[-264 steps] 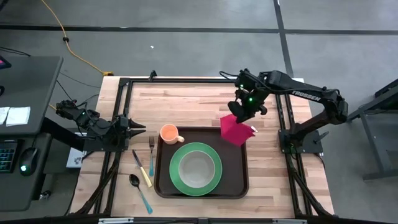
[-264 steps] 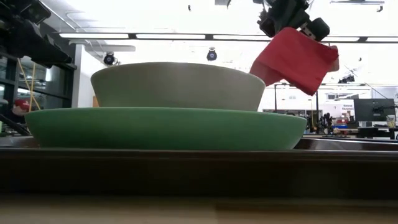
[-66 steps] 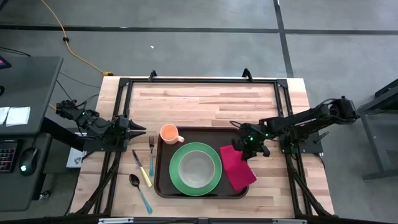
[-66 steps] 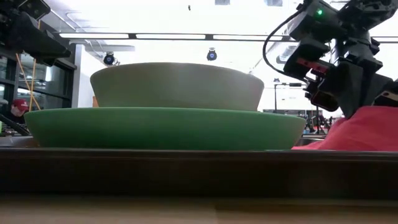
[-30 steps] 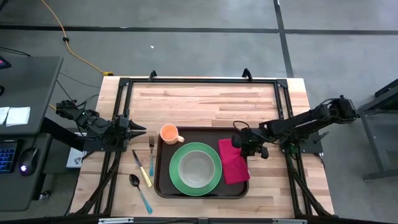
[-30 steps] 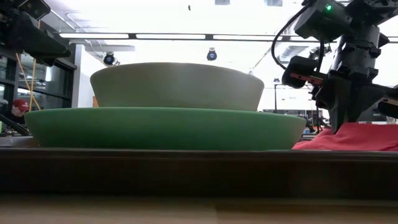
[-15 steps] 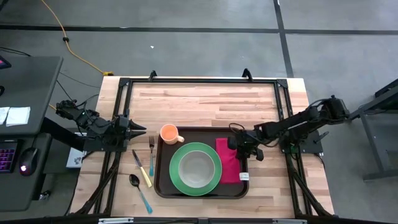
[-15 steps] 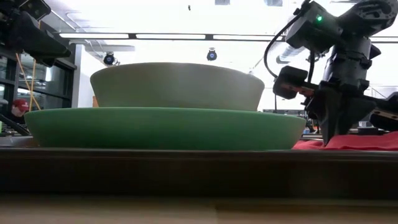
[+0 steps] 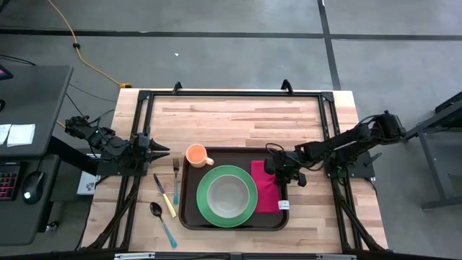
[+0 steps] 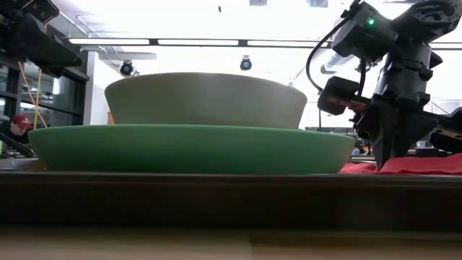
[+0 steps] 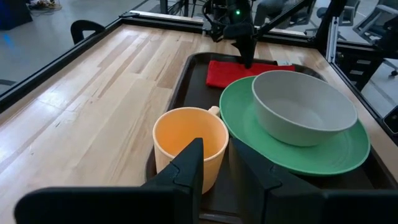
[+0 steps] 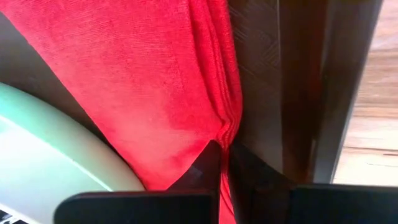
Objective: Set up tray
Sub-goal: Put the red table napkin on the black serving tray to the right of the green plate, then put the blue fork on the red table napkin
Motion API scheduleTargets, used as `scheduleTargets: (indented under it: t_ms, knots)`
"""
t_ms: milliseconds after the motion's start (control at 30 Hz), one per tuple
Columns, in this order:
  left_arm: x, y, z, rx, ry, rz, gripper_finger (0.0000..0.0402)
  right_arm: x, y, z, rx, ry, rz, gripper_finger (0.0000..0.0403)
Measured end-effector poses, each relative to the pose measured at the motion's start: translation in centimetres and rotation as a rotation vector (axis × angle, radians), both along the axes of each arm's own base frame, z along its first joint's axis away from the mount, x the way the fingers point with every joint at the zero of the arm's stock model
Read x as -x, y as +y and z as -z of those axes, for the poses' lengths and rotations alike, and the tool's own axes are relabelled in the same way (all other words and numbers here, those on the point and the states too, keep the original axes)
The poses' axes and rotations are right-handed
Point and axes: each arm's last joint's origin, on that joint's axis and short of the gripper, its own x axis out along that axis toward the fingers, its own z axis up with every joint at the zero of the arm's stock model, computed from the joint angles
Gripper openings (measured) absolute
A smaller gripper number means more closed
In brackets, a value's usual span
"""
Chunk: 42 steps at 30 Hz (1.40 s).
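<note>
Napkin [image 9: 266, 187], red, now lies flat in the brown tray [image 9: 189, 215] at the table's near middle, right of the green plate [image 9: 208, 206]. Right tool [image 9: 275, 170] still pinches its right edge; releasing seems next. Left tool [image 9: 160, 148] waits partly spread at the left edge.

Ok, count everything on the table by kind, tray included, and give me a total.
Tray: 1
Plate: 1
Bowl: 1
Cup: 1
Napkin: 1
Fork: 1
Knife: 1
Spoon: 1
Total: 8
</note>
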Motion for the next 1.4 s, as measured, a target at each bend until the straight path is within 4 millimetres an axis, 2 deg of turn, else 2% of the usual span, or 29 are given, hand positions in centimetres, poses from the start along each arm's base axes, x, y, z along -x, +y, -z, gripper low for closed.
scheduleTargets:
  t_ms: [300,833,1200,1400]
  knots:
    - [0.0,0.0,0.0,0.000,0.000,0.000,0.0108,0.0,0.0,0.0,0.000,-0.004,-0.003,0.0011]
    - [0.0,0.0,-0.1,0.003,-0.006,0.000,0.0108,-0.2,0.2,-0.2,-0.041,-0.038,-0.063,0.0110]
    - [0.0,0.0,-0.1,0.005,-0.006,0.005,0.0108,-0.1,0.3,-0.3,-0.087,-0.030,-0.078,0.0113]
    - [0.0,0.0,-0.1,0.010,-0.014,0.006,0.0108,0.1,0.2,-1.5,-0.081,-0.082,-0.055,0.0114]
